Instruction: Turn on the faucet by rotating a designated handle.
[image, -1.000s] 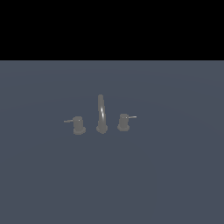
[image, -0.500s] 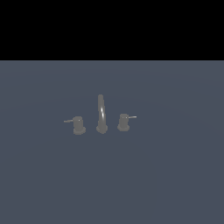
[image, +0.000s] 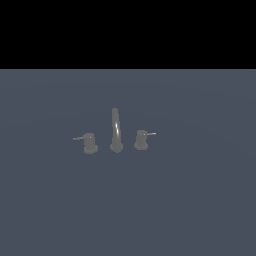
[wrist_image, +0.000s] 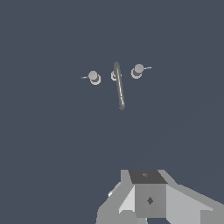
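Nothing has moved since the earlier frames: in the exterior view the faucet stands mid-surface, the handle just beside the spout on that view's right, lever pointing right, no arm visible. Wrist view looks down on the handle from well apart; the gripper shows at the bottom, but open or closed, I cannot tell. Best approach is probably descending beside the lever tip and pushing sideways, clear of the spout.
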